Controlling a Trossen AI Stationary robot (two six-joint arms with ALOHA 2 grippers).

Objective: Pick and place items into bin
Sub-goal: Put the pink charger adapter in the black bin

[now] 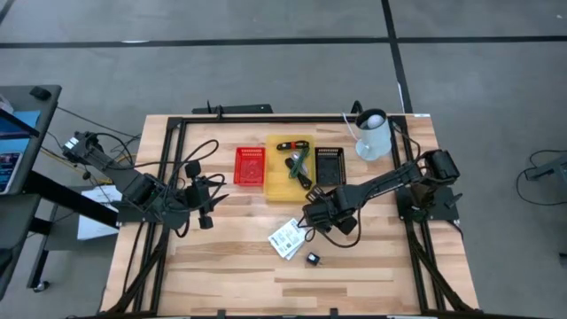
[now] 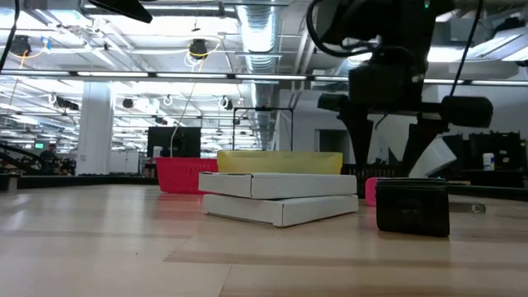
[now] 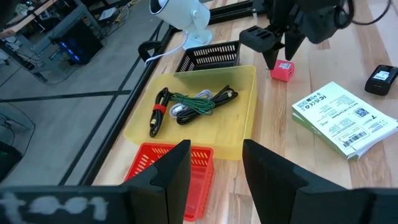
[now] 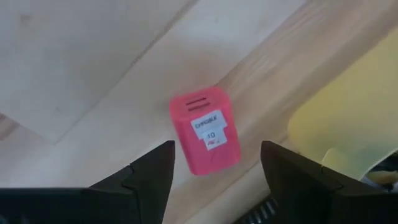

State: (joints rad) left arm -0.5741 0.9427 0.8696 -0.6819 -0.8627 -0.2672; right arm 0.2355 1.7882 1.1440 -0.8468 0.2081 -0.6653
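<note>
A small pink-red piece [image 4: 205, 138] with a white label lies flat on the wooden table beside the yellow bin [image 4: 348, 118]. My right gripper [image 4: 216, 154] is open and hangs just above it, one finger on either side and apart from it; it also shows in the left wrist view [image 3: 280, 46] and the high view [image 1: 310, 213]. The yellow bin [image 1: 276, 182] holds green, white and black cables. A white printed packet [image 1: 288, 237] and a small black block [image 1: 313, 259] lie on the table nearer the front. My left gripper [image 1: 211, 190] is open and empty at the left.
A red basket [image 1: 250, 166] stands left of the yellow bin and a black basket [image 1: 330, 166] to its right. A white jug-shaped object [image 1: 373, 133] stands at the back right. Black frame rails run along the table's edges. Bare wood lies toward the front.
</note>
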